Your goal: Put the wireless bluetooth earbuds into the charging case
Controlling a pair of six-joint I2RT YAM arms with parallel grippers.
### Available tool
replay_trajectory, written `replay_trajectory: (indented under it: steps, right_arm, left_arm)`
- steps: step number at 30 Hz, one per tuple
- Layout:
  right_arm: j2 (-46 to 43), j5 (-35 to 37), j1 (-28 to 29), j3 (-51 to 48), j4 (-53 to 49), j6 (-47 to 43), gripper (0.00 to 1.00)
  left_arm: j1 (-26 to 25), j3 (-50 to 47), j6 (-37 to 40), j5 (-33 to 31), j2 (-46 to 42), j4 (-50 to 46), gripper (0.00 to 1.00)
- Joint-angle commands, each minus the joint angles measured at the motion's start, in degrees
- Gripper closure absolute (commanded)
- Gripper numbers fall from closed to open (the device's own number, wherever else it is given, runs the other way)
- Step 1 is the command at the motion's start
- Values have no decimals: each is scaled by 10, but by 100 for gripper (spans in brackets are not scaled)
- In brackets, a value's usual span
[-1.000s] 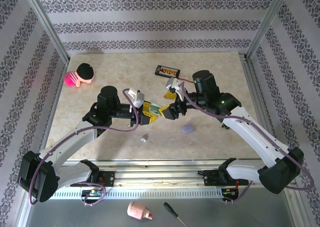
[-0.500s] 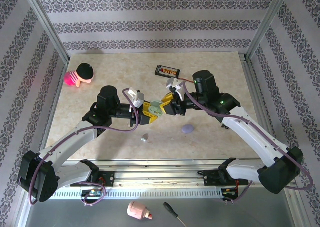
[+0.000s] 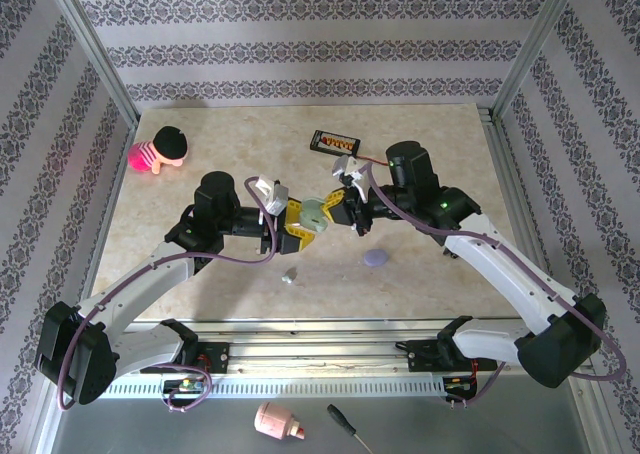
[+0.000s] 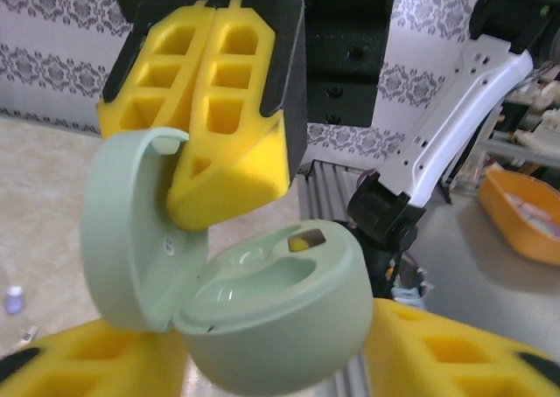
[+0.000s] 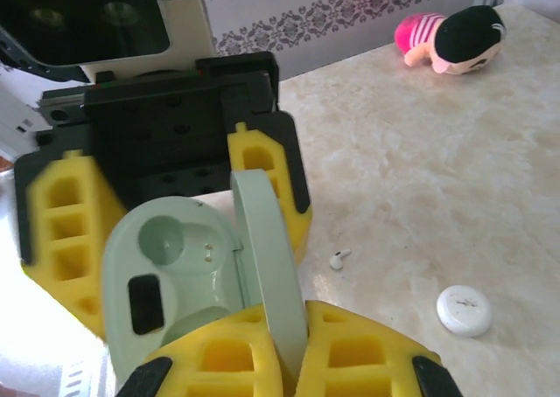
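Now rt claw [image 5: 302, 314] clamps smooth mint case lid [image 5: 262, 240]; lt claw [image 3: 299, 225] grip unclear.

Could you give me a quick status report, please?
Right gripper shut on lid of mint charging case. Left gripper astride its base, grip unclear. One earbud on table. Nothing blocking.

- Left gripper [image 3: 297, 225]: fingers [image 4: 455, 355] cut off by the lower picture edge in its wrist view.
- Right gripper [image 5: 289, 327]: its fingers are likewise cut off low in its own view, and they hide the clamped rim of the mint-green case [image 4: 271, 314] lid.
- Case wells: contents too dark to tell.
- Pale speck [image 3: 290, 274], on the table near of the grippers: a white earbud.
- Screwdriver [image 3: 341, 421]: shaft end cut off.
- Orange tray [image 4: 525, 215]: blurred, cut off at right.
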Motion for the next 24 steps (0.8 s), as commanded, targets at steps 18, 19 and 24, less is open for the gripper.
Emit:
replay_trajectory:
  steps: [18,19,24]
  right_arm:
    - [-24,50,18,-14,42,-15,100]
    - [-23,48,19,-14,39,-16,100]
    - [-18,49,22,-13,25,-23,100]
  left_arm:
    - [-8,17,-26,-26,8,33,16]
    - [-8,17,-24,-26,8,33,17]
    - [-8,20,-27,-25,8,36,25]
